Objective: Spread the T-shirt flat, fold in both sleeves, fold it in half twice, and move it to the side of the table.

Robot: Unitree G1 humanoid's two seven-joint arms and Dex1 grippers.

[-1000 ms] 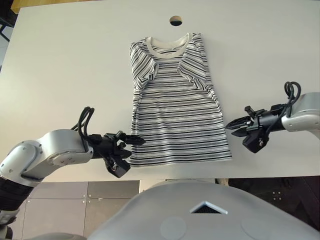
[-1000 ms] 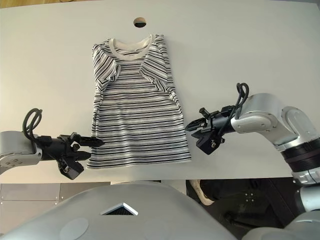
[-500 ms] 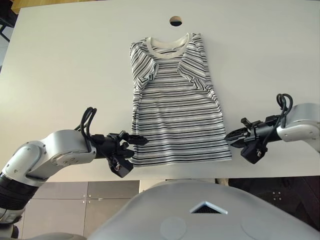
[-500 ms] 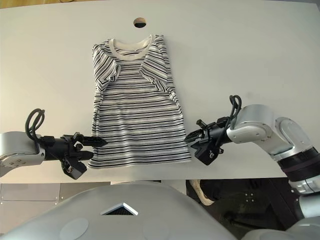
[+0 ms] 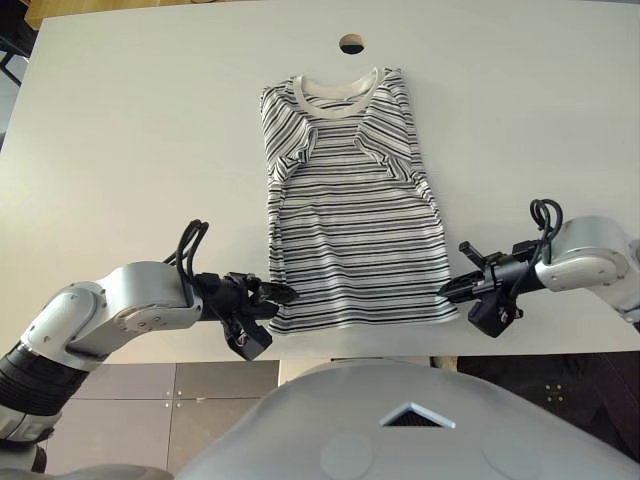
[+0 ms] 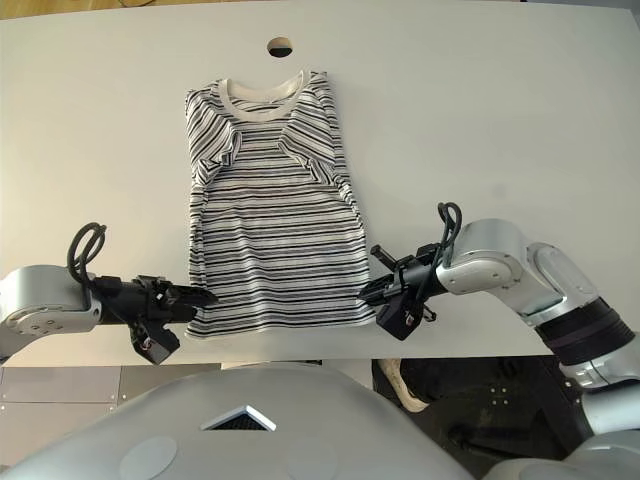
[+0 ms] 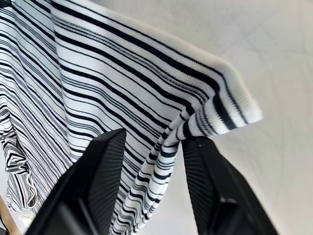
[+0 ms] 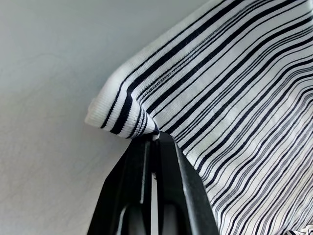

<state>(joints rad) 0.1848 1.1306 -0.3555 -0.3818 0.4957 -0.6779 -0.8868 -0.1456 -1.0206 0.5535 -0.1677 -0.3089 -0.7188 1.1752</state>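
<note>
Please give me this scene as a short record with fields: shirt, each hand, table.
T-shirt: striped, flat on the table, both sleeves folded in, collar on the far side
left hand: at the near left hem corner, open, cloth between its fingers
right hand: at the near right hem corner, shut on the hem
table: white, round hole beyond the collar

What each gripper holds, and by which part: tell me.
The right gripper is shut on the black-and-white striped T-shirt at its near right hem corner. The left gripper straddles the near left hem corner, fingers open: no grip there.
</note>
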